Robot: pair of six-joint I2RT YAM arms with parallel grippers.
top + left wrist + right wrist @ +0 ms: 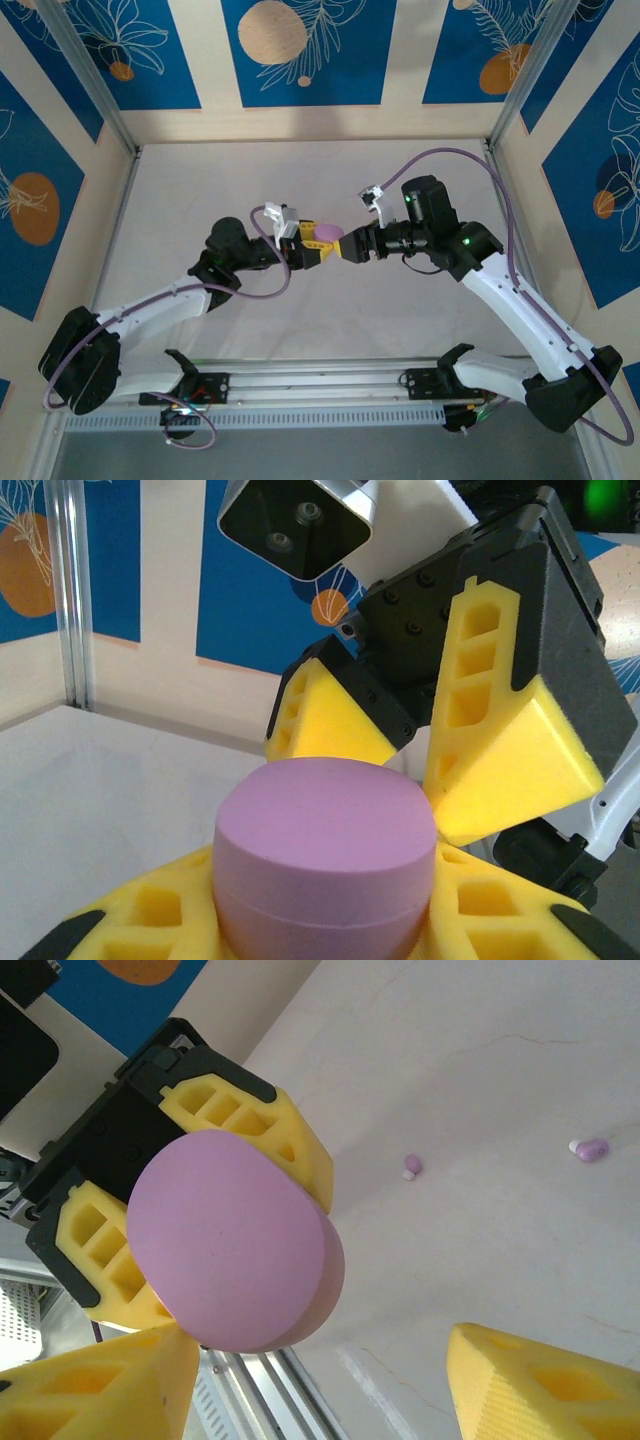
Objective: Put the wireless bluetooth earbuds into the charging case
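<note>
**Lilac case held in mid-air between two grippers, earbuds loose on the table**

In the top view the two arms met at the centre of the frame. The left gripper (306, 247) came in from the left and the right gripper (351, 246) from the right, with the round lilac case (328, 235) between them, above the pale table (200, 180).

The left gripper (325, 925) was clamped on the case (325, 850). Its yellow fingers (150, 910) pressed against the lower body from both sides at the bottom of the left wrist view. The lid was down and its flat top faced the right gripper (410, 780), whose jaws stood apart just behind and above the lid and held nothing.

In the right wrist view the case (235, 1240) sat left of centre, pinched by the left gripper (170, 1195). The right gripper (320, 1390) had its own fingers (540, 1380) wide apart in the bottom corners. Whether the bottom-left one touched the case could not be told.

Two lilac earbuds (411, 1166) lay on the table (480, 1050) outside the case. One was right of centre and one was near the right edge, well apart from each other.
</note>
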